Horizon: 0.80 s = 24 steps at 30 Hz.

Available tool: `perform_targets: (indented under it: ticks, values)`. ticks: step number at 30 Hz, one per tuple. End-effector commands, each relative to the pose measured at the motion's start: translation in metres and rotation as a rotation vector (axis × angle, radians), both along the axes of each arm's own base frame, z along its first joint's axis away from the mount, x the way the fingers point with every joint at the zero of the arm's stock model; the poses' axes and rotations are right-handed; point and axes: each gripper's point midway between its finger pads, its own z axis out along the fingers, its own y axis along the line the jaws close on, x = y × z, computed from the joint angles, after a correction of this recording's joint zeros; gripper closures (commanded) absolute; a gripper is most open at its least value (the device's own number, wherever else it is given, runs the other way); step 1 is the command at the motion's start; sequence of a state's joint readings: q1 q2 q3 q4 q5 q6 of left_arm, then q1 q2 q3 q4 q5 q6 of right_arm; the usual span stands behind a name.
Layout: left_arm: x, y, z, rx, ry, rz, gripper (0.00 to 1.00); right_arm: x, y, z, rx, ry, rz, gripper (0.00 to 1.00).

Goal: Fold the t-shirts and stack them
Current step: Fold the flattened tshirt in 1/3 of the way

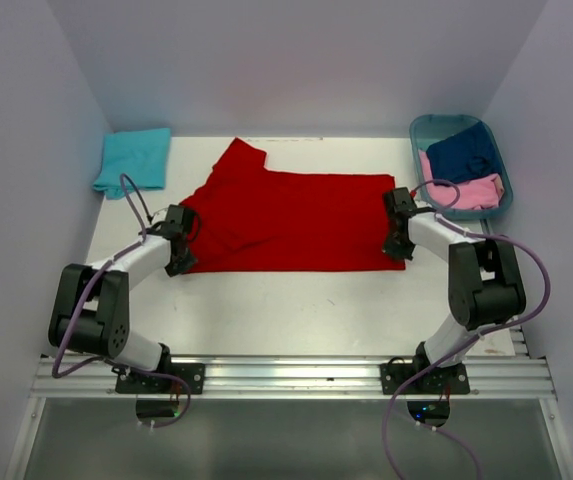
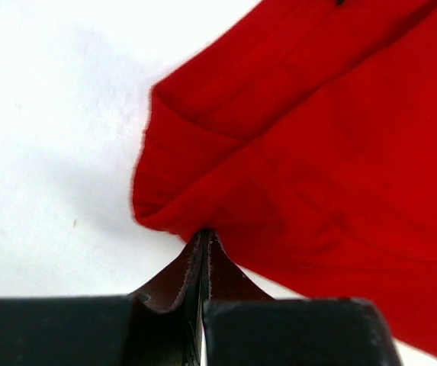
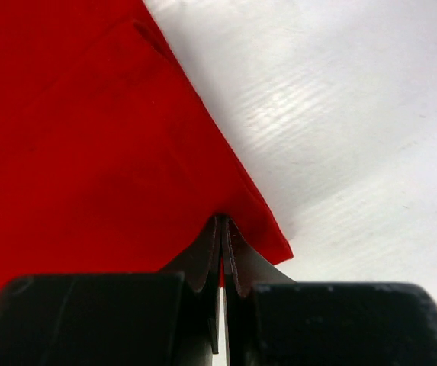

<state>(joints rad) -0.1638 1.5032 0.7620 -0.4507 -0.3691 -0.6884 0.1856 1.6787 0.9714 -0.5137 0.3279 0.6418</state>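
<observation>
The left gripper point(image 2: 205, 238) is seen clamped tight, its jaws pressed together on a bunched fold at the left edge of the red t-shirt point(image 2: 317, 152), and the cloth is drawn up into a small peak right at the fingertips. Over on the other side, the right gripper point(image 3: 222, 229) is likewise closed: the shirt's near right corner is pinched between its jaws, and a little red tab is left poking out past them. From above, the red t-shirt is shown spread across the middle of the desk point(image 1: 286, 310). Its straight edge is turned toward the desk's right edge, one sleeve is pointed at the far edge, and the left part is doubled over itself in creases. Both arms are stretched in from the near edge, one at each end of the cloth. Further out, a turquoise t-shirt point(image 1: 134, 160) is laid folded in the far left corner, apart from the red one. A teal basket point(image 1: 446, 118) is set in the far right corner, and a navy t-shirt point(image 1: 464, 152) is crumpled in its far end with a pink t-shirt point(image 1: 466, 190) bundled at its near end.
</observation>
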Motion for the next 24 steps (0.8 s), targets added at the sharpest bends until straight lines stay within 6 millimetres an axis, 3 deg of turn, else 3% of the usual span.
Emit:
perform_targets:
  ticks: [1, 9, 13, 16, 19, 20, 23, 24]
  values:
    - [-0.039, -0.003, 0.006, -0.056, 0.108, 0.033, 1.00, -0.024, -0.029, 0.004, -0.112, 0.091, -0.068, 1.00]
    - [-0.070, -0.025, 0.021, -0.212, 0.092, 0.026, 1.00, -0.044, -0.033, 0.000, -0.103, 0.128, -0.067, 1.00]
    - [-0.084, -0.042, 0.030, -0.313, 0.079, -0.010, 1.00, -0.046, -0.027, 0.010, -0.061, 0.098, -0.046, 1.00]
    - [-0.075, -0.053, 0.052, -0.379, -0.042, -0.063, 1.00, -0.043, -0.014, 0.020, 0.008, 0.057, 0.018, 1.00]
    - [-0.053, -0.067, 0.086, -0.436, -0.221, -0.167, 1.00, -0.035, 0.008, 0.046, 0.118, -0.032, 0.112, 1.00]
    - [-0.046, -0.068, 0.096, -0.435, -0.272, -0.183, 1.00, -0.028, 0.015, 0.065, 0.138, -0.095, 0.140, 1.00]
    - [-0.018, -0.071, 0.111, -0.428, -0.352, -0.221, 1.00, -0.016, 0.034, 0.102, 0.165, -0.188, 0.234, 0.63]
    - [-0.011, -0.074, 0.111, -0.430, -0.355, -0.235, 0.99, -0.014, 0.038, 0.110, 0.168, -0.200, 0.262, 0.46]
